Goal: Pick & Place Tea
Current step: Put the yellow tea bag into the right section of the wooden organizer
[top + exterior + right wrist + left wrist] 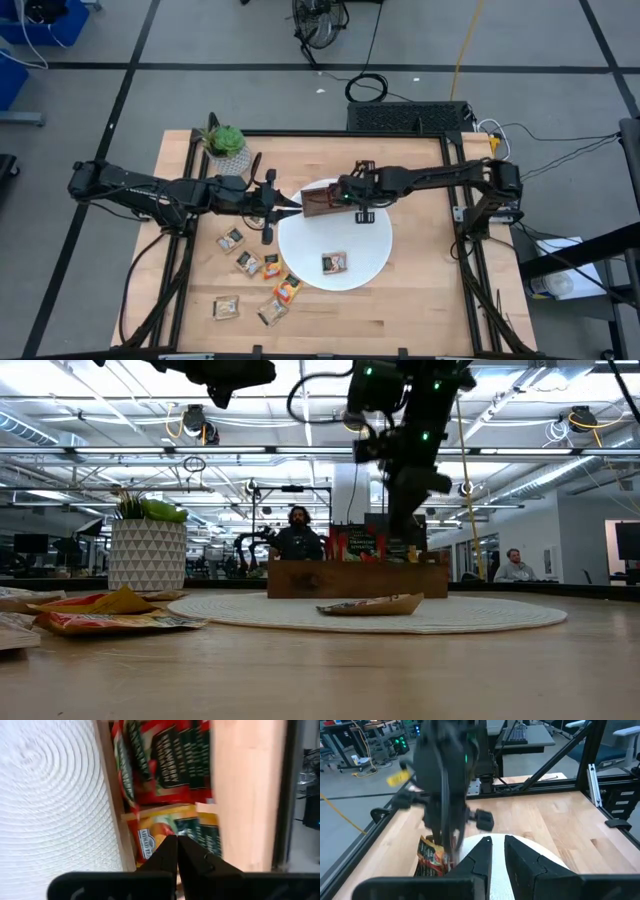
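Note:
A brown wooden tray point(318, 203) point(355, 578) sits at the far rim of the round white plate point(350, 240). It holds red sachets point(165, 765) and orange-yellow sachets point(165, 827). One more sachet point(334, 262) point(370, 605) lies flat on the plate. Several loose sachets point(250, 262) point(110, 615) lie on the table left of the plate. My right gripper point(358, 191) point(176, 845) is shut and points down over the tray's orange-yellow sachets. My left gripper point(296, 204) point(496, 845) hovers level at the plate's left rim, slightly open and empty. My right gripper points down from above, its shut fingertips point(170, 851) over an orange-yellow sachet in the tray. I cannot tell whether they touch it.
A potted plant point(225, 145) point(147, 545) in a white patterned pot stands at the table's far left. The black frame rails point(470, 230) run along the table's sides. Bare wood shows right of the plate point(430, 260) and along the near edge. People sit in the room beyond.

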